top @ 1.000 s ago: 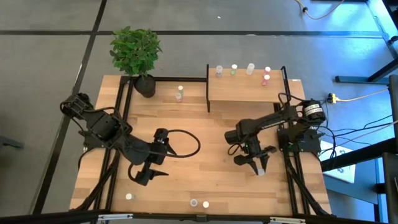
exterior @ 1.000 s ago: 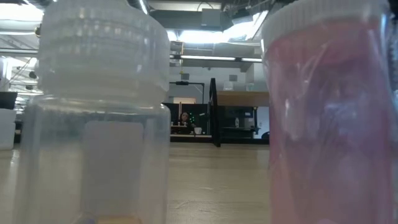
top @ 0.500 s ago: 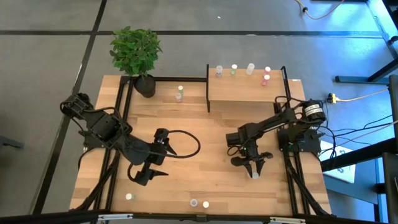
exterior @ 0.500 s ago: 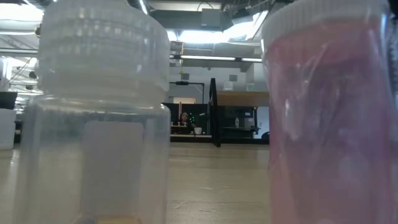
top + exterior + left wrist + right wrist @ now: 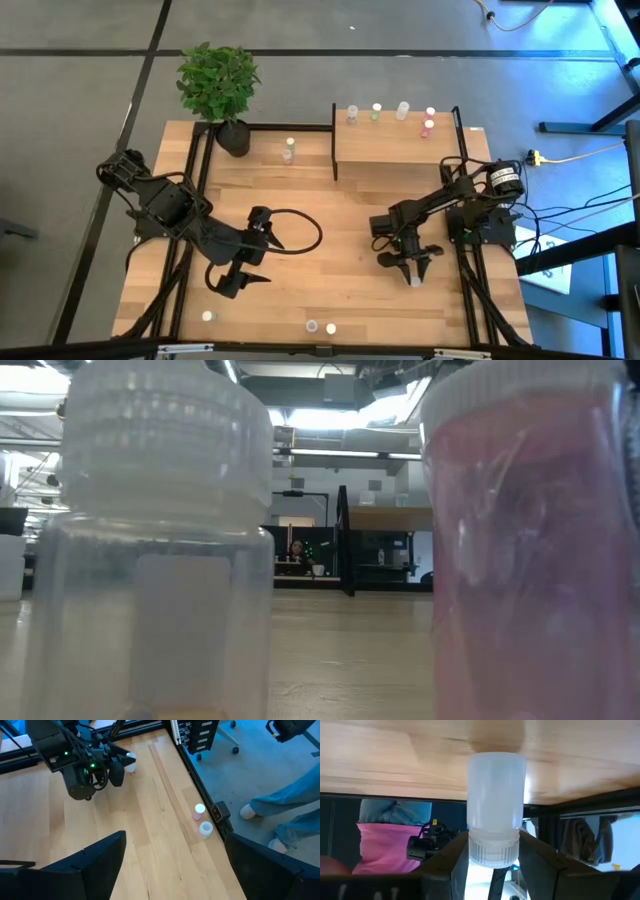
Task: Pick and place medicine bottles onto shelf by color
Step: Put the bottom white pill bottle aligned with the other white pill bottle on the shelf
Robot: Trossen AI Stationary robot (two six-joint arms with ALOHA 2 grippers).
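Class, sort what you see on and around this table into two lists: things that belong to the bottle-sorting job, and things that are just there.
Belongs to the job:
- medicine bottles on the table
- bottles already on the shelf
- white-capped bottle in the right claw
- shelf
- left claw, open, waiting

Just there:
- potted plant
- cables
- person's legs

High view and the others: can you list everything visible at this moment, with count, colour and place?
shelf: one, light wood, black posts, table's far right.
bottles on shelf: five, along its far edge; caps too small to call.
bottles by plant: two, table's far middle.
bottles at near edge: three; one left, a clear and a pink one, both white-capped, in the middle.
held bottle: one, white cap.
potted plant: one, green, far left corner.
person: blue trouser legs beside the table.
left gripper: open, waiting, left half.
right gripper: closed on the held bottle, right half.
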